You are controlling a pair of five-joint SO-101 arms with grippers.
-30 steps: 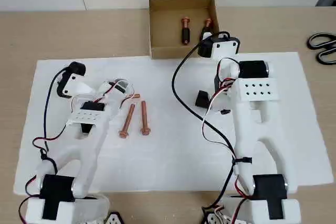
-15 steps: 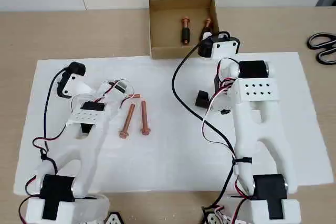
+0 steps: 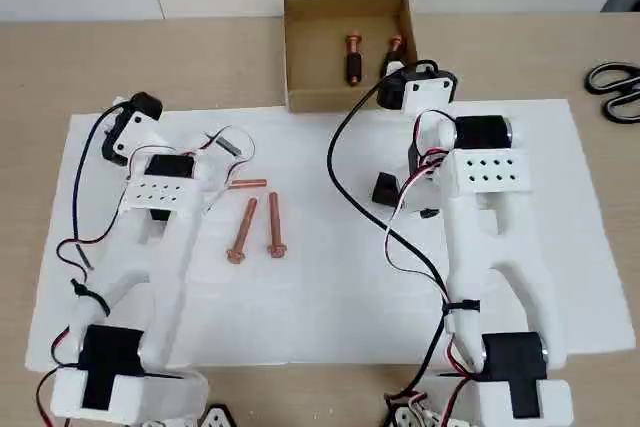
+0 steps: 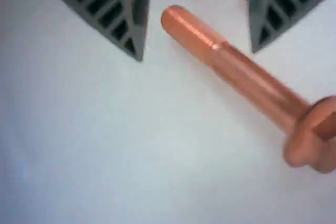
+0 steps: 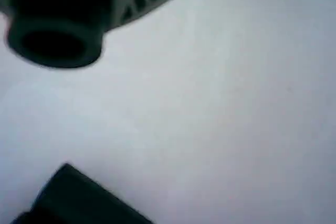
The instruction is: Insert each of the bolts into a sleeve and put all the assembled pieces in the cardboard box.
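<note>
- Copper-coloured bolt [image 4: 236, 72] lies flat on the left half of the white sheet [image 3: 330, 307], closer to its far edge than its near one. The left gripper [image 4: 197, 48] hangs over it released, jaws spread, one on either side of the plain tip of the shank.
- It looks like solid metal: stiff, dense for its size, nothing to crush. The shank is smooth and round, so I judge it will roll on the sheet or slip out of a shallow pinch.
- The best hold is probably square across the shank near the flanged head [image 4: 315, 140], leaving the tip free to enter a sleeve.
- Two more bolts [image 3: 241, 230] [image 3: 274, 224] lie side by side just toward the sheet's near edge, close enough that wide jaws might nudge them.
- A black sleeve [image 3: 386, 189] sits near the sheet's middle, right at the right gripper [image 3: 398, 187]. Whether that gripper is grasping it or has let go I cannot tell.
- The cardboard box [image 3: 295, 47] stands just beyond the sheet's far edge and holds two assembled pieces [image 3: 353, 59] [image 3: 392, 52].
- A black cable [image 3: 333, 162] runs across the sheet between the bolts and the sleeve, so it could snag a carry toward the sleeve.
- Scissors [image 3: 612, 90] lie off the sheet past its far right corner, well apart.
</note>
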